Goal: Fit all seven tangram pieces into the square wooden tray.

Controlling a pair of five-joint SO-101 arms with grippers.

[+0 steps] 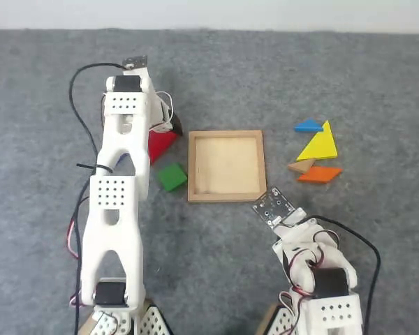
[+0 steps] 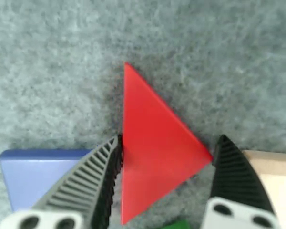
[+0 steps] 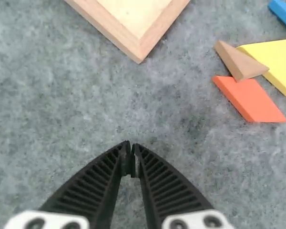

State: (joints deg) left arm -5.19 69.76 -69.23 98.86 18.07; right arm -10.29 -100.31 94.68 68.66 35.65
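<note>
Step in hand, as judged: lifting the red triangle [image 2: 152, 152] for transfer to the square wooden tray [image 1: 227, 134], which holds no pieces. The triangle lies on the carpet at the tray's 9 o'clock. The left gripper [image 2: 167, 143] is closing against it, one jaw along a straight edge, the other on the opposite corner. That corner contact is narrow and could let the piece pivot, so a slow vertical lift is advised, then a flat lowering with an edge squared into a tray corner. The blue piece [image 2: 33, 171] just beside the jaw should not be dragged. The right gripper [image 3: 132, 150] sits at the tray's 5 o'clock, jaws together, holding nothing.
</note>
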